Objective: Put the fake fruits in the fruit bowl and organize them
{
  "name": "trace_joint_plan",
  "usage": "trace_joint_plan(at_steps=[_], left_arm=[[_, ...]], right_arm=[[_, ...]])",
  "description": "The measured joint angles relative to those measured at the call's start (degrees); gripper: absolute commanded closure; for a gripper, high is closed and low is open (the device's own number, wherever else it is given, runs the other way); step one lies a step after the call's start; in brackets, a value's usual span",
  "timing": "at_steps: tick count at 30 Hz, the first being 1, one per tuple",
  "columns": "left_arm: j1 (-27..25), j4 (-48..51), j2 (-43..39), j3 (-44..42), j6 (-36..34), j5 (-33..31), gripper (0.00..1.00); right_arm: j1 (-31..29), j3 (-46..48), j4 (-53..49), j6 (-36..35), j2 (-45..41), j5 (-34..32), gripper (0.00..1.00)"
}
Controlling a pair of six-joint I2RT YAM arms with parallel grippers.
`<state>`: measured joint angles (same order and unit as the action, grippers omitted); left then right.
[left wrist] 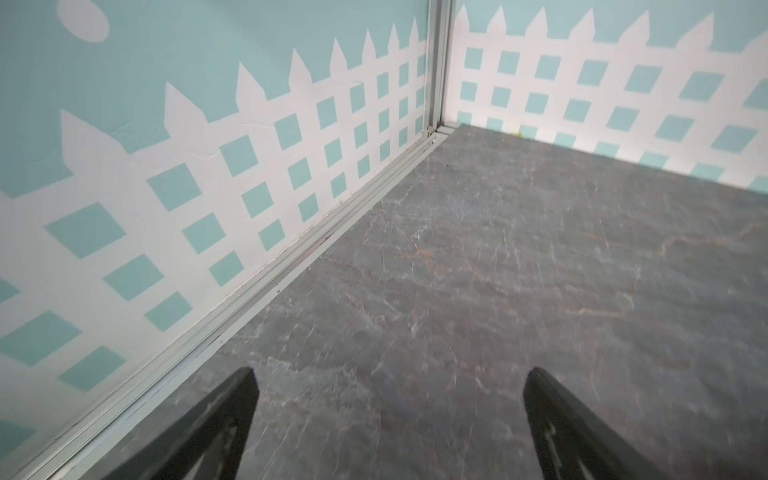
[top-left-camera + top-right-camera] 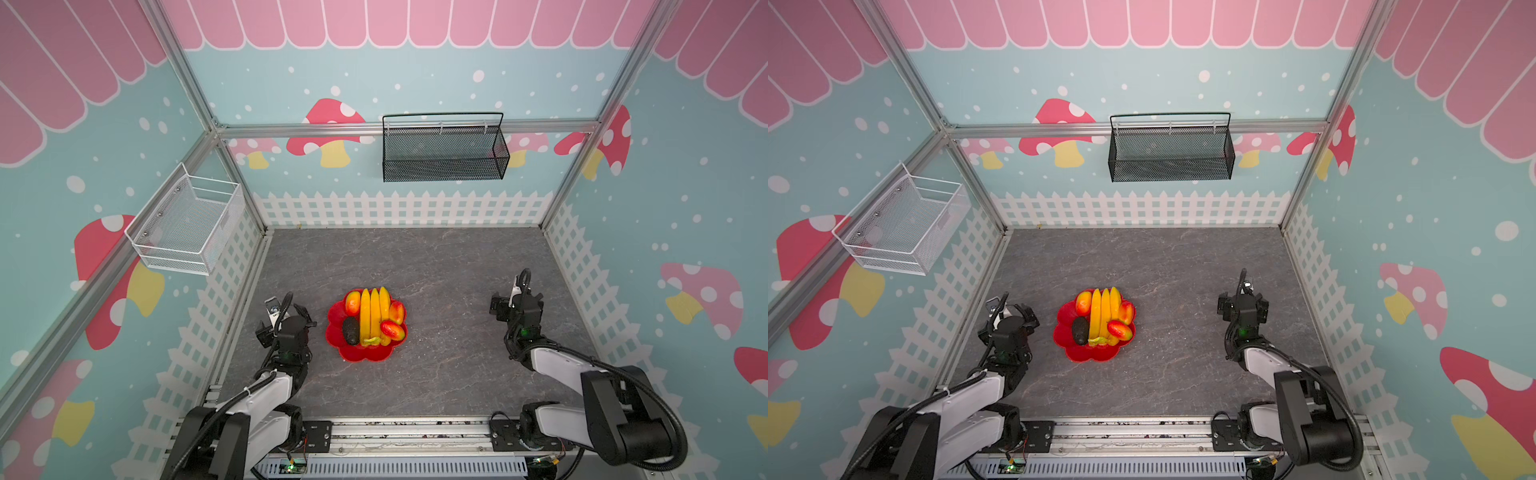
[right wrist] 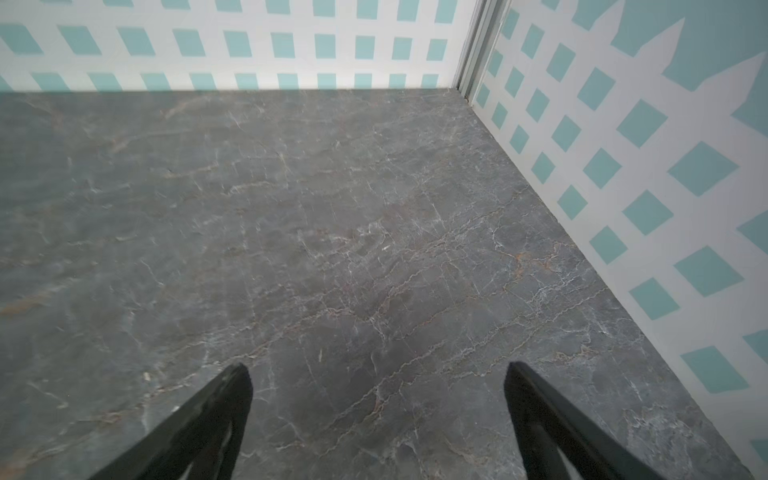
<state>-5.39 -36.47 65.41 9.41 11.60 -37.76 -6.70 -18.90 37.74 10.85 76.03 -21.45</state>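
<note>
The red flower-shaped fruit bowl [image 2: 368,354] [image 2: 1093,354] sits on the grey table, left of the middle, in both top views. In it lie the banana bunch [image 2: 375,316] [image 2: 1104,316], a dark avocado-like fruit [image 2: 351,331] [image 2: 1080,331] and three mangoes [image 2: 353,302] [image 2: 397,311] [image 2: 392,329]. My left gripper [image 2: 286,316] [image 1: 390,374] hovers just left of the bowl, open and empty, over bare table by the left wall. Far to the bowl's right, my right gripper [image 2: 517,303] [image 3: 378,370] is also open, with nothing between its fingers. Neither wrist view shows the bowl or the fruits.
A black mesh basket [image 2: 444,153] hangs on the back wall and a white wire basket [image 2: 187,224] on the left wall. Fence-patterned walls close in the table on three sides. A metal rail [image 2: 407,436] with the arm bases runs along the front edge.
</note>
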Motion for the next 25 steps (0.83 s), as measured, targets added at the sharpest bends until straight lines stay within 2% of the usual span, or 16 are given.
trace_joint_plan(at_steps=[5, 9, 15, 25], left_arm=[[1.6, -15.5, 14.1, 2.3, -2.5, 8.0, 0.0], [1.9, -25.7, 23.3, 2.8, -4.5, 13.5, 0.0], [2.4, -26.5, 22.8, 4.9, -4.6, 15.6, 0.01], [2.0, -23.7, 22.7, 7.7, -5.5, 15.9, 0.01]], right_arm=[[2.4, 5.8, 16.4, -6.5, 4.0, 4.2, 0.02], [6.1, 6.6, 27.6, -8.8, 9.6, 11.9, 0.01], [8.0, 6.6, 31.4, -10.0, 11.1, 19.7, 0.02], [8.0, 6.6, 32.8, -10.4, 11.1, 22.2, 0.02]])
